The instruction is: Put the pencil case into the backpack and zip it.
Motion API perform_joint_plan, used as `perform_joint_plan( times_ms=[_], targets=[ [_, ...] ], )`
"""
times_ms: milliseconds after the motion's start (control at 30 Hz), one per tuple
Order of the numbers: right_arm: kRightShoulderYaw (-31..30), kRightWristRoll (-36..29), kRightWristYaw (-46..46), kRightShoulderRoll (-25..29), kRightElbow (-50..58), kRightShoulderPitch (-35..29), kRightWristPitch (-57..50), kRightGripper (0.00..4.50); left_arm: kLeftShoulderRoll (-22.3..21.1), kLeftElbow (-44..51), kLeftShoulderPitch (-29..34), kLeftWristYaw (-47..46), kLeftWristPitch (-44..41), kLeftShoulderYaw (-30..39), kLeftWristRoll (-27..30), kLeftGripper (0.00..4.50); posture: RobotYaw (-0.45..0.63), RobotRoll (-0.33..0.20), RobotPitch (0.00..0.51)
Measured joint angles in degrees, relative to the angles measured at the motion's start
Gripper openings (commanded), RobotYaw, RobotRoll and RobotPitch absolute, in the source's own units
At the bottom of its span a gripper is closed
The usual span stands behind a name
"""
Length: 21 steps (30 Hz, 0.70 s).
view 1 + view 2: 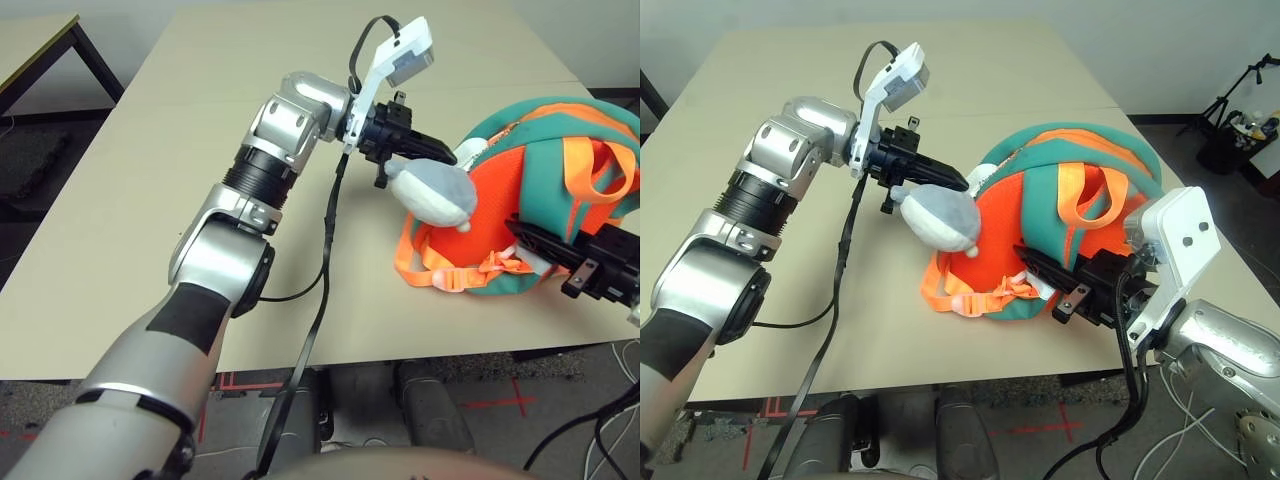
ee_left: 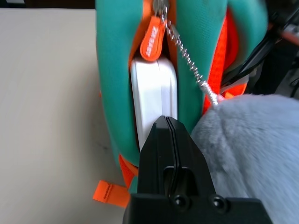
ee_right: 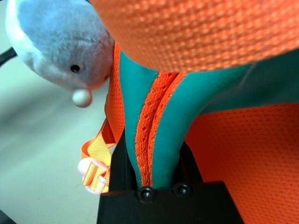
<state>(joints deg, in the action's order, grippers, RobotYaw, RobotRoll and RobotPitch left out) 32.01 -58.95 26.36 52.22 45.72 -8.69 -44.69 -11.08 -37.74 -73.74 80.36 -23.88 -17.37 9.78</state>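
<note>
1. Teal and orange, the backpack (image 1: 1042, 205) is lying on the counter (image 1: 875, 350), its loop (image 1: 1070, 195) arching over the fabric.
2. The white case (image 2: 148, 91) is sitting in the backpack's open slit, at the pack's ten o'clock edge as the robot is looking down, with its smooth outer face still showing.
3. An orange tag (image 2: 153, 39) is hanging from the zip, overlapping one end of the case.
4. The left gripper (image 2: 167, 119) is pressing its fingers together and pointing at the case; whether the tips are touching it, I cannot tell.
5. The right gripper (image 3: 152, 163), at the pack's five o'clock, is pinching a teal strap (image 3: 163, 121) between its fingers.
6. The grey charm (image 1: 945, 215) is dangling at the pack's nine o'clock, a beaded chain (image 2: 189, 60) running from it toward the zip.
7. A buckle (image 1: 965, 304) is lying at the pack's seven o'clock.
</note>
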Motion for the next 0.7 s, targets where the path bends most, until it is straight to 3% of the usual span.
perform_joint_plan(
  times_ms=[300,533,633,700],
  targets=[
    [-1.11,0.05,-1.03,-0.77,0.03,0.2,0.08,0.2,5.61,-2.59,0.21,-3.4,2.42,-0.8,-2.55,0.0,-0.22,0.0,0.121],
    [-1.77,0.54,-0.82,-0.89,-0.07,1.1,0.22,0.2,4.16,-0.47,-1.78,-5.31,2.5,1.45,-2.42,0.0,-0.19,0.0,0.106],
    [-2.48,0.96,0.08,-0.92,-0.41,1.5,0.55,0.2,-1.42,4.24,-3.67,-5.44,0.88,4.52,-0.67,0.65,-0.17,0.0,0.098],
    [-3.6,1.46,0.74,-0.93,-1.12,2.09,0.97,0.2,-6.08,9.64,-3.78,-5.39,-1.24,6.47,0.09,1.31,-0.15,0.0,0.093]
  ],
)
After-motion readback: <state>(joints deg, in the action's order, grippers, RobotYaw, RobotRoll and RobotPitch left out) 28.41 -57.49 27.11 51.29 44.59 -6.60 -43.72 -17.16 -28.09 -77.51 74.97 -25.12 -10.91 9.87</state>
